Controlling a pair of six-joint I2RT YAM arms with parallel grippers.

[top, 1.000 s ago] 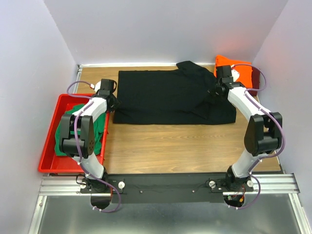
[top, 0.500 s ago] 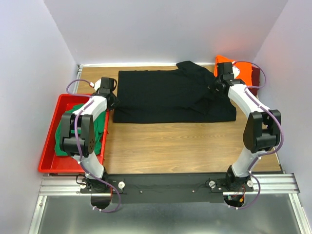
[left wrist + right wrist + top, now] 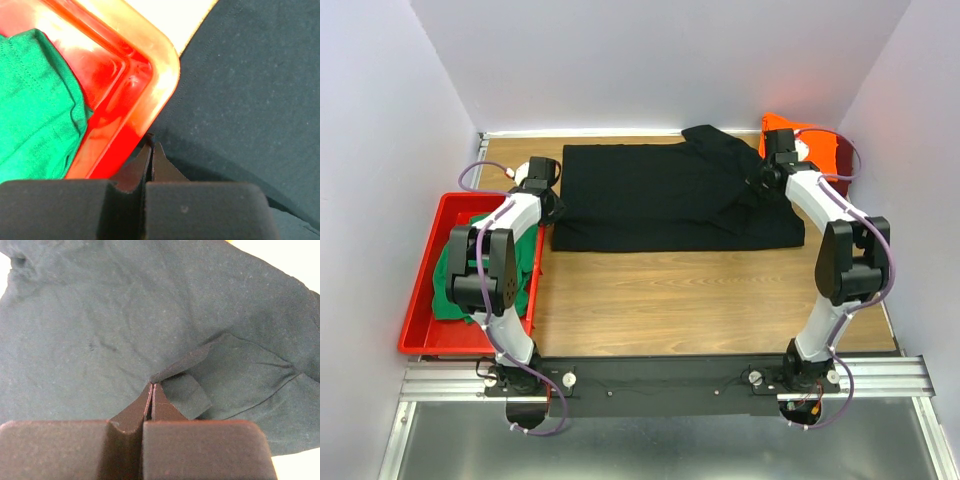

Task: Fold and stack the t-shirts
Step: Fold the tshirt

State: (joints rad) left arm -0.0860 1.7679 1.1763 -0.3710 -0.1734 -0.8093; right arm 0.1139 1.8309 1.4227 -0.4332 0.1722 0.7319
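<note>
The black t-shirt (image 3: 660,195) lies spread flat across the far half of the table. At its left edge, beside the tray corner, my left gripper (image 3: 552,207) is shut, with a bit of the shirt's hem at its tips (image 3: 151,146). My right gripper (image 3: 760,182) is shut on a raised fold of the black t-shirt (image 3: 125,315) near the right sleeve, its tips (image 3: 151,386) pinching the cloth. A green t-shirt (image 3: 445,290) lies crumpled in the tray. The orange t-shirt (image 3: 812,135) sits at the back right on a maroon one (image 3: 843,162).
The red plastic tray (image 3: 420,300) stands at the left table edge, its corner (image 3: 160,55) touching the black shirt's side. White walls close in the table on three sides. Bare wood shows between the shirt and the arm bases.
Both grippers have moved slightly toward the far wall with the cloth held, and the black shirt's near edge has shifted a little away from me.
</note>
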